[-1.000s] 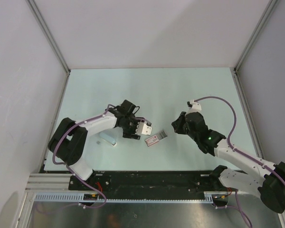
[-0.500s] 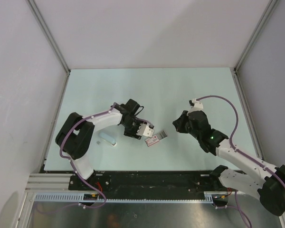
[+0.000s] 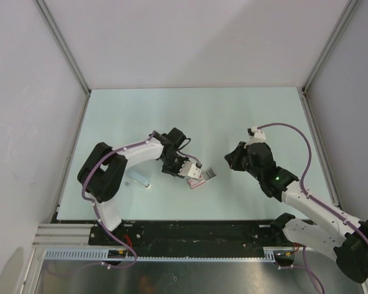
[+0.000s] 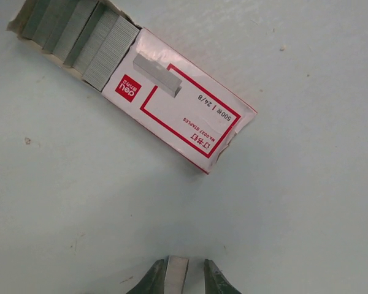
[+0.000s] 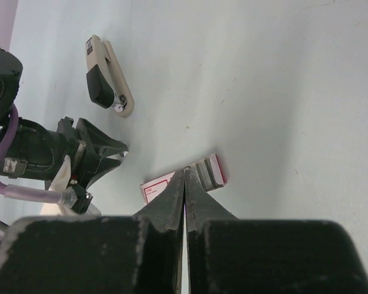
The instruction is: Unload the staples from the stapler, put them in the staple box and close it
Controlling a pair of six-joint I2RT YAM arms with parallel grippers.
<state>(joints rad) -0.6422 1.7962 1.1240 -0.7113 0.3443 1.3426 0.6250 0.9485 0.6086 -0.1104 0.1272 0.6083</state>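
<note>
The beige and black stapler (image 5: 107, 73) lies on the table to the left, apart from both grippers; it also shows as the stapler (image 3: 138, 179). A red and white staple box (image 4: 172, 101) lies with its tray pulled out, and one short staple strip (image 4: 157, 75) is pictured on its lid. My left gripper (image 4: 185, 264) hovers just short of the box (image 3: 199, 177). Its jaws stand narrowly apart around a staple strip (image 4: 176, 277), which touches the left finger (image 4: 153, 278) only. My right gripper (image 5: 184, 174) is shut and empty, above the box's far side.
The staple box's tray (image 4: 73, 33) holds several rows of staples. Grey walls with metal posts (image 3: 64, 46) enclose the table on three sides. The left arm (image 3: 129, 156) reaches across between stapler and box.
My left gripper has sunk slightly and its jaws have narrowed. The right arm has barely shifted.
</note>
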